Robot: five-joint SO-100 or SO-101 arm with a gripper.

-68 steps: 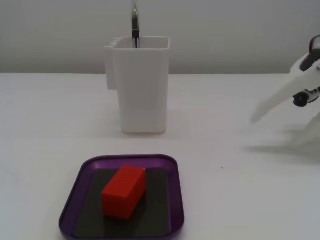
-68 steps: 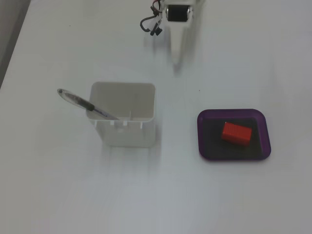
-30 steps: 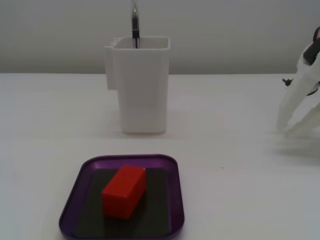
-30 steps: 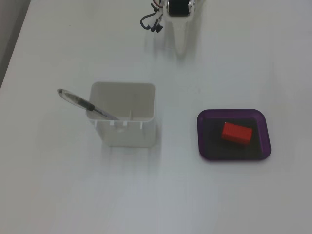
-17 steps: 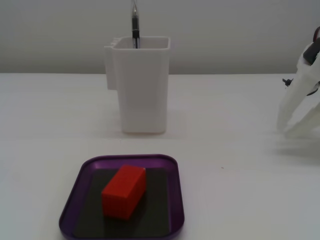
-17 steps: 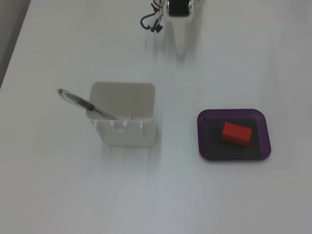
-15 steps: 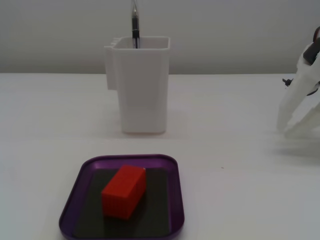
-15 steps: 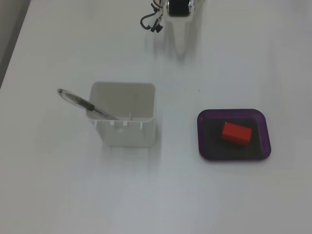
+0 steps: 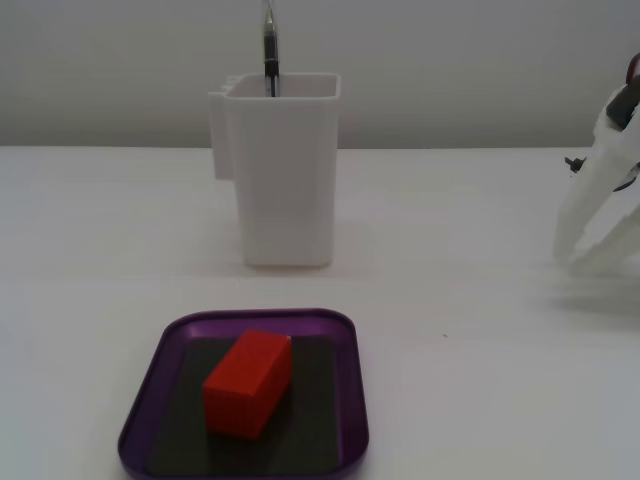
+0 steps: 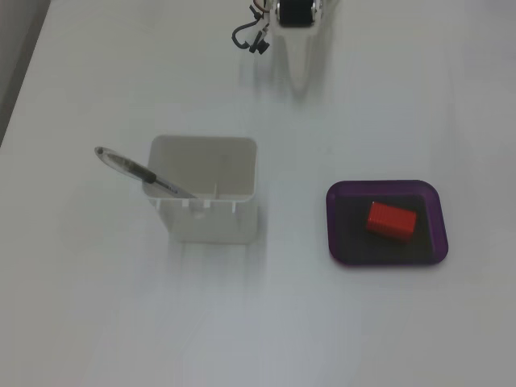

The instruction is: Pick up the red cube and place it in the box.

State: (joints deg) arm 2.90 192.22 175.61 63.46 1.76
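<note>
Small bright red cube (image 9: 248, 384) lying flat on the dark grey bottom of the box (image 9: 349, 410), roughly in the middle, longer than wide, turned at a slight angle to the rim. Same block seen from above in a fixed view (image 10: 392, 221), sitting inside the purple rounded-corner tray (image 10: 334, 234), clear of the rim on all sides. Nothing touching the block.

Tall white plastic container (image 9: 285, 180) standing upright behind the tray in a fixed view, well apart from it; from above (image 10: 208, 227), to the left of the tray. Dark pen (image 10: 139, 171) leaning out of the container over its left wall in the top-down view; in the front-facing view (image 9: 269, 55), only its upper end poking straight up above the container's rim.

White gripper (image 9: 572, 260) at the far right edge of the front-facing view, tips pointing down close to the table (image 9: 480, 400), well away from the tray and empty; two pale fingers (image 9: 581, 212) closed together, so shut. In the top-down view (image 10: 299, 87), at the top edge, one tapered white finger pointing downward in the picture, black motor and loose wires above it.
</note>
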